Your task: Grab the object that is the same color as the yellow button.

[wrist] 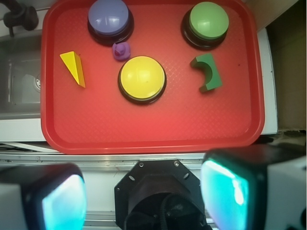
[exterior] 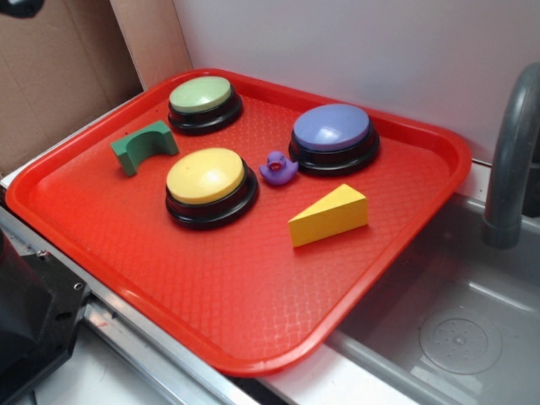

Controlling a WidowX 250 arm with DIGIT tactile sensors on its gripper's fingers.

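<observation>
The object, a yellow wedge block (exterior: 329, 216) (wrist: 74, 68), lies on the red tray (exterior: 211, 295) (wrist: 144, 129), at its right in the exterior view and at its left in the wrist view. The yellow button (exterior: 207, 184) (wrist: 142, 78) sits mid-tray on its black base. My gripper (wrist: 144, 194) hangs high above the robot's black base, outside the tray's near edge, far from the wedge. Its two teal-padded fingers (wrist: 62, 203) stand wide apart with nothing between them. In the exterior view only a dark bit of the gripper shows, at the top left corner.
On the tray also stand a green button (exterior: 202, 101) (wrist: 208, 21), a purple button (exterior: 332, 135) (wrist: 109, 18), a small purple duck (exterior: 278, 168) (wrist: 121, 50) and a green arch block (exterior: 145, 147) (wrist: 207, 72). A grey sink (exterior: 456, 321) with a faucet (exterior: 510, 160) adjoins the tray.
</observation>
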